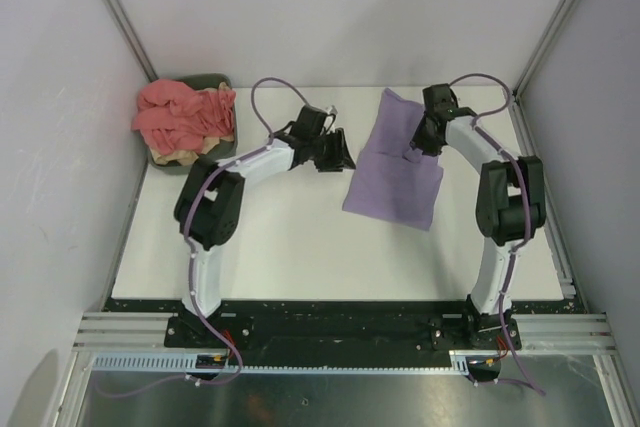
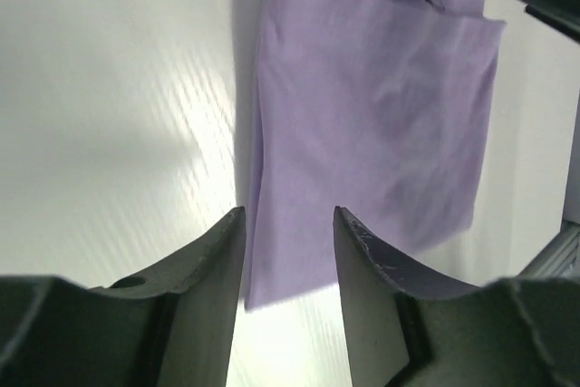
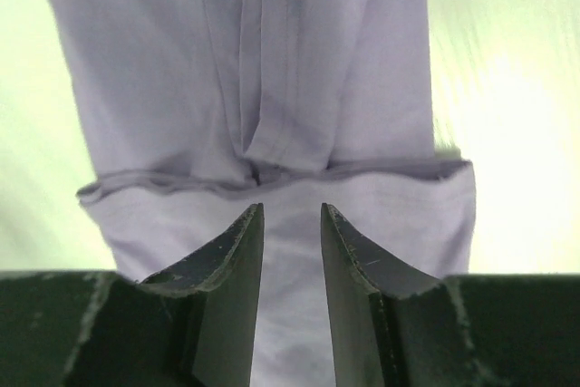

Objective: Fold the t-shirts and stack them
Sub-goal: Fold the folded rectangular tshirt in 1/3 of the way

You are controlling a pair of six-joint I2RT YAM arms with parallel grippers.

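Observation:
A lavender t-shirt [image 1: 392, 172] lies folded into a long strip on the white table, right of centre. It also shows in the left wrist view [image 2: 372, 115] and the right wrist view [image 3: 272, 70]. My left gripper [image 1: 343, 152] is open and empty, just left of the shirt's left edge [image 2: 288, 215]. My right gripper [image 1: 421, 143] is open and empty, just above the shirt's upper right part, over a folded hem [image 3: 290, 210]. Salmon-pink t-shirts [image 1: 180, 115] lie crumpled over a tan one [image 1: 178, 155] at the far left.
A dark grey-green bin [image 1: 214, 81] holds the crumpled shirts in the table's far left corner. Grey walls and metal frame posts [image 1: 117, 12] enclose the table [image 1: 280, 237]. The arm bases stand at the near edge.

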